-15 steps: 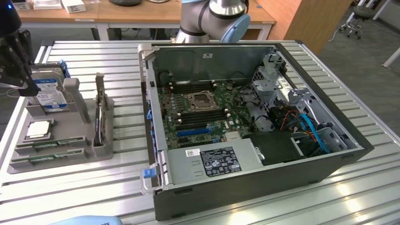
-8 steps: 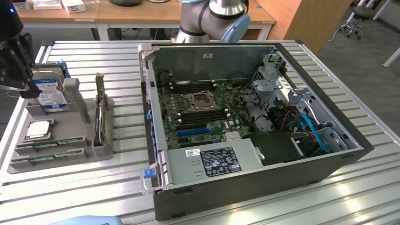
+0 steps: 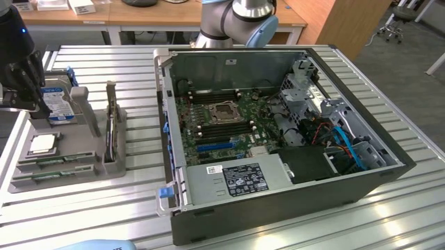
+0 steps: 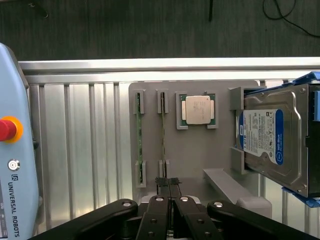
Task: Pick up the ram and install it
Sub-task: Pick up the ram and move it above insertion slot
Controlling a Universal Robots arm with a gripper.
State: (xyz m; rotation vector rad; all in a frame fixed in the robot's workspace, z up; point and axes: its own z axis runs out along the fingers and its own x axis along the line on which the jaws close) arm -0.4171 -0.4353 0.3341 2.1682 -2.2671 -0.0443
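Two ram sticks stand on edge in slots of a grey holder [image 4: 200, 155]: one ram stick [image 4: 163, 135] and a second ram stick [image 4: 139, 142] beside it. My gripper [image 4: 170, 183] hovers over the holder with its black fingers pressed together, shut and holding nothing, the tips just past one end of the nearer stick. In the exterior view the gripper [image 3: 33, 108] hangs over the holder's near end at that view's left, and the ram sticks [image 3: 56, 161] lie at the holder's near end. The open computer case [image 3: 278, 130] shows its motherboard [image 3: 222, 125].
The holder also carries a square silver processor [image 4: 196, 109] and a hard drive with a blue label [image 4: 267, 137]. A pendant with a red button [image 4: 7, 129] lies on the slatted metal table [image 3: 104, 208]. The arm's base [image 3: 236, 21] stands behind the case.
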